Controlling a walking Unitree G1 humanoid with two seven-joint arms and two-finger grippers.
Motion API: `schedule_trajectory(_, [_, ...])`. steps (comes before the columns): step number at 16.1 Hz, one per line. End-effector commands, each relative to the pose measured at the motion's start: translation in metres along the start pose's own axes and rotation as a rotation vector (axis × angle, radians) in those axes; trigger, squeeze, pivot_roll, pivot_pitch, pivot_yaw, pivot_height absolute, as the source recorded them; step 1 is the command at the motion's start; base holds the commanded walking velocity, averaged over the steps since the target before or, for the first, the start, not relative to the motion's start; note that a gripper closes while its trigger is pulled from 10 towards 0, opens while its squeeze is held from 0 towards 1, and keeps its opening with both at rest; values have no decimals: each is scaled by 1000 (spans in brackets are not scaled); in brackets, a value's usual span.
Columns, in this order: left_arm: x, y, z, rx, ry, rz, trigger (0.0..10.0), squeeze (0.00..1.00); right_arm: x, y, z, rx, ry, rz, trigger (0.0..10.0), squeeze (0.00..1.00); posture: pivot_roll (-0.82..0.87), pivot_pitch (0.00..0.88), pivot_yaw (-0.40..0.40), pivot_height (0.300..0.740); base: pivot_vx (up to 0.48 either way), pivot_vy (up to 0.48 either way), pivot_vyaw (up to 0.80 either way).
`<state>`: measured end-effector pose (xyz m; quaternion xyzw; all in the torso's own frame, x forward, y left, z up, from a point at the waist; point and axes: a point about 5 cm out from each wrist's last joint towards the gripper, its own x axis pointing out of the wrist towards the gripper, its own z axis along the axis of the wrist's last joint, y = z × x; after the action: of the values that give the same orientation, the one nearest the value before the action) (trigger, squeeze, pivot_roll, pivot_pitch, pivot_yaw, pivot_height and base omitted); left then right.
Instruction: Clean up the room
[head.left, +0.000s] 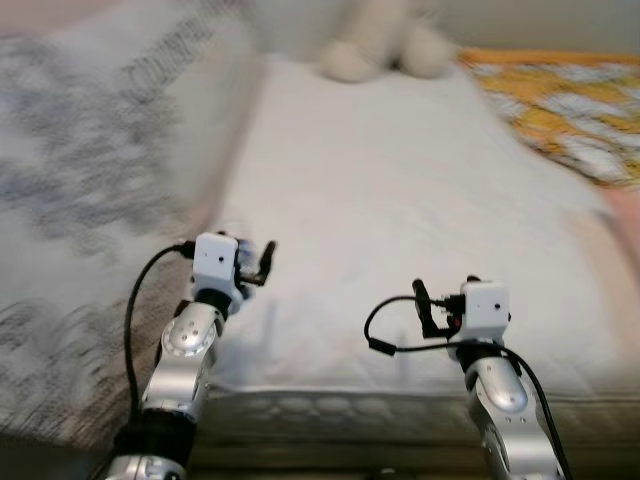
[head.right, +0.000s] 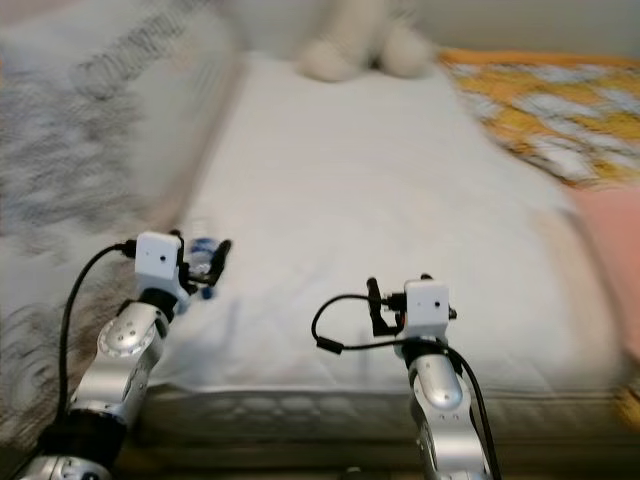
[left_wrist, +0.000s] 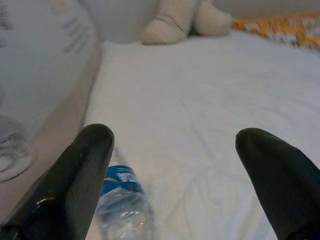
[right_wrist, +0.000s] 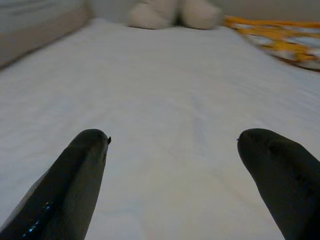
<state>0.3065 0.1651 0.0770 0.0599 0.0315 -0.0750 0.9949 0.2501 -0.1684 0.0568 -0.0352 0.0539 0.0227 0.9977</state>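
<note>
Both grippers hover over the white bed.
Left gripper spread wide above a plastic water bottle; right gripper spread wide, empty.

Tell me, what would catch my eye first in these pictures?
Two silver arms reach over a white-sheeted bed, the left gripper and right gripper both with black fingers spread. A clear plastic bottle with a blue label lies by the left fingers near the bed's left edge. A cream plush toy sits at the far end, beside an orange patterned blanket.
</note>
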Motion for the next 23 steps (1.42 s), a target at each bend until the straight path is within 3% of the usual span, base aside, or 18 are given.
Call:
schedule_trajectory(1, [6,0,6,9,-9,-2,10000,0,0,-1,4,-3,-6,-3,10000,0,-137,0,38,740,0,0,-750])
schedule_trajectory(8, [12,20,2,-55,39,87,10000,0,-9,-2,1,-21,3,1,10000,0,-152,0,36,740,36,164,-175])
schedule_trajectory(10, [17,26,3,9,51,135,10000,0,-12,-4,0,-30,16,7,10000,0,-159,0,33,740,135,199,0])
schedule_trajectory(15, [41,37,7,-38,151,181,10000,0,-32,-8,-5,-48,64,23,10000,0,-197,24,-2,740,0,0,0])
schedule_trajectory(17, [53,32,18,-55,152,172,10000,0,-41,-11,-4,-49,71,8,10000,0,-230,49,6,740,0,0,0])
schedule_trajectory(19, [56,32,23,-57,143,171,10000,0,-45,-10,-3,-50,73,0,10000,0,-246,50,20,740,0,0,0])
schedule_trajectory(20, [56,32,25,9,113,151,10000,0,-47,-10,-1,-49,69,-9,10000,0,-251,51,28,740,0,0,0])
schedule_trajectory(23, [60,32,25,50,155,158,10000,0,-59,-8,-2,-42,88,-15,10000,0,-256,90,31,740,0,0,0])
